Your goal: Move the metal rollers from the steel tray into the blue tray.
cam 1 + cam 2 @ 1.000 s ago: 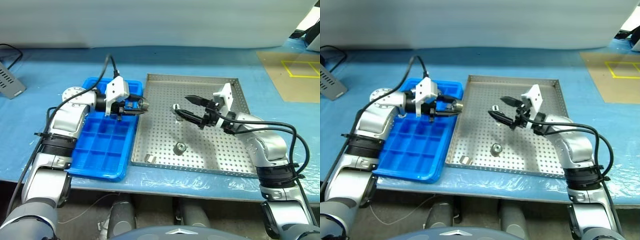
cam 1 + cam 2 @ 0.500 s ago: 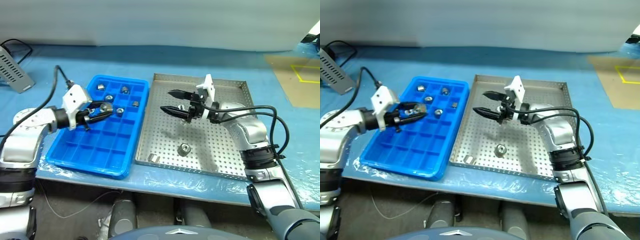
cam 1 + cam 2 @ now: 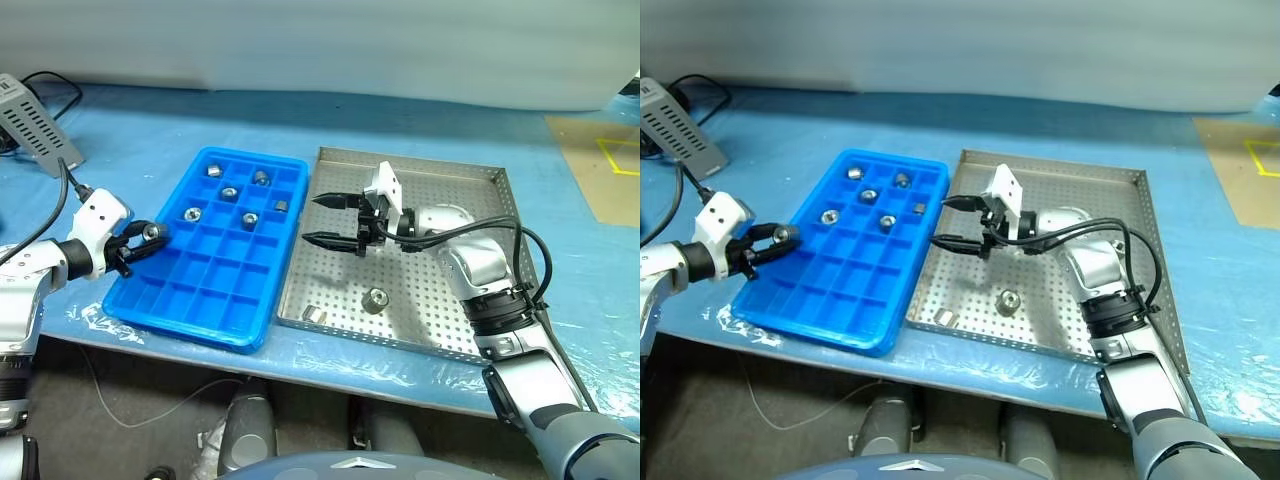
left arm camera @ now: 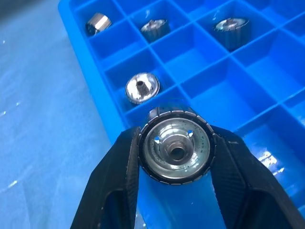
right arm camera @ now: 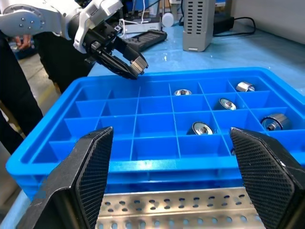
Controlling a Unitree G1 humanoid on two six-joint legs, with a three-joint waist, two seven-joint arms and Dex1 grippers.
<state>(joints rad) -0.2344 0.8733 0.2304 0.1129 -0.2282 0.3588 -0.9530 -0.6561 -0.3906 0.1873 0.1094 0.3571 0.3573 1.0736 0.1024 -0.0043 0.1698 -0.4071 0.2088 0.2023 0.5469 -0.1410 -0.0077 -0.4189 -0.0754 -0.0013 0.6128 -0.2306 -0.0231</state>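
Note:
My left gripper [image 3: 148, 236] is shut on one of the metal rollers [image 4: 176, 145], a ribbed silver cylinder with a dark centre, over the left rim of the blue tray [image 3: 200, 290]. Several rollers lie in the tray's far compartments. The steel tray [image 3: 340, 290] sits right of it with three pieces on its floor: a roller standing on end [image 3: 376, 299], a small one on its side [image 3: 313, 314] by the near rim and one mostly hidden under my right gripper. My right gripper [image 3: 328, 222] is open and empty above the steel tray's left part, pointing at the blue tray [image 5: 143, 164].
Both trays rest on a blue-covered table. A grey finned box [image 3: 35, 125] with black cables lies at the far left. Yellow tape [image 3: 620, 155] marks a brown patch at the far right. The table's near edge runs just below both trays.
The camera has swung left. My left gripper carried its roller from the blue tray's right side across to its left rim. My right gripper shifted left toward the steel tray's left rim.

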